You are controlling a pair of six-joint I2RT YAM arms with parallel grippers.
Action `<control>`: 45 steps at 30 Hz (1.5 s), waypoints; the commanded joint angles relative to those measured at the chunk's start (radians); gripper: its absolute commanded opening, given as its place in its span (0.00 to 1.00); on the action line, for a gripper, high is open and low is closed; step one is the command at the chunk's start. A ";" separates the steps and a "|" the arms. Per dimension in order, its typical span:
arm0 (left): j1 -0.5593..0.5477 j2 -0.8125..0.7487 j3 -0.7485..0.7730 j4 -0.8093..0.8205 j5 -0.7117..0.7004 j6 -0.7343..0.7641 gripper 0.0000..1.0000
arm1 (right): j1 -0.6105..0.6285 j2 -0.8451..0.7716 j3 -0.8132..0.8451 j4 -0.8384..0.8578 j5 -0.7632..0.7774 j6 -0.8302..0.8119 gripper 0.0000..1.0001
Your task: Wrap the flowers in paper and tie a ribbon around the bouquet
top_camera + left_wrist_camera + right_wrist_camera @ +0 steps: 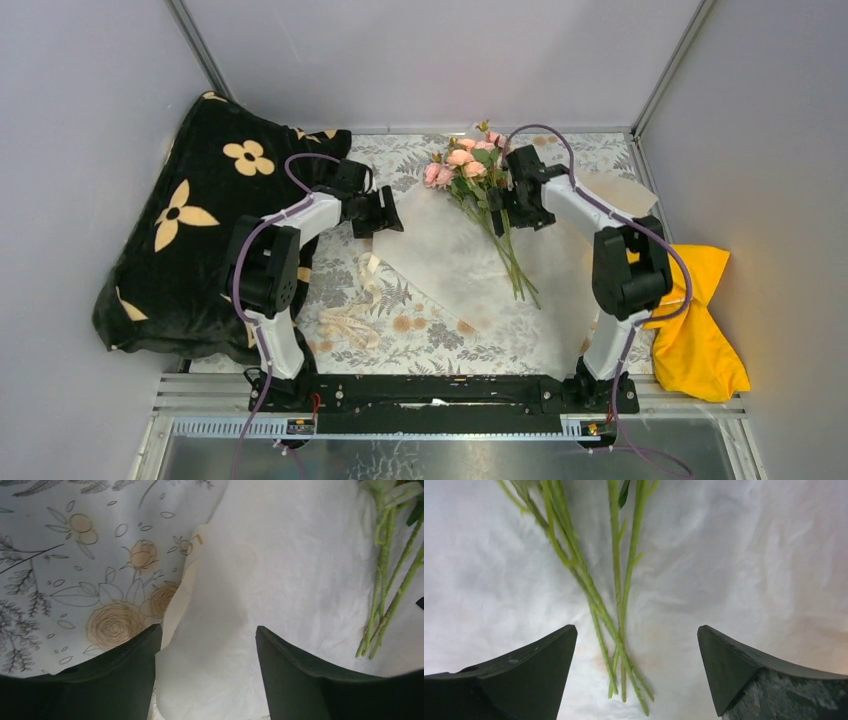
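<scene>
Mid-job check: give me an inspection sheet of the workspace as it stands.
Surface: grey floral tablecloth, lying flat.
Job's things: paper spread out; flowers lying on it, unwrapped, stems toward the arms; ribbon loose on the tablecloth left of the paper, untied.
Clutter: black blanket at left; yellow cloth at right.
Grippers: left gripper open over the paper's left edge; right gripper open over the stems.
Cables: purple cables looped along both arms.
Surroundings: grey walls on three sides.

A fixed camera, high at the near edge, looks down over the whole surface (400,340). Each wrist camera faces down from close above: the left at the edge of the paper (280,580), the right at the stems (620,625). All three views share the paper.
</scene>
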 commanded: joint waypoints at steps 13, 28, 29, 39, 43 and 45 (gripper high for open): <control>-0.014 -0.148 -0.013 0.024 0.169 0.061 0.00 | 0.011 -0.191 -0.186 0.106 -0.103 0.071 0.99; 0.196 -0.133 0.087 0.073 -0.021 0.262 0.00 | 0.103 -0.154 -0.071 0.073 -0.144 0.068 0.96; 0.197 -0.133 0.078 0.076 -0.015 0.273 0.00 | 0.105 -0.177 -0.088 0.075 -0.146 0.070 0.96; 0.197 -0.159 0.081 0.084 -0.030 0.361 0.20 | 0.195 -0.331 -0.256 -0.075 -0.138 0.108 0.94; 0.173 -0.233 0.128 -0.004 -0.058 0.509 0.63 | 0.212 -0.407 -0.321 -0.105 -0.187 0.145 0.94; 0.103 -0.310 0.115 -0.068 -0.114 0.655 0.70 | 0.212 -0.442 -0.381 -0.071 -0.237 0.165 0.94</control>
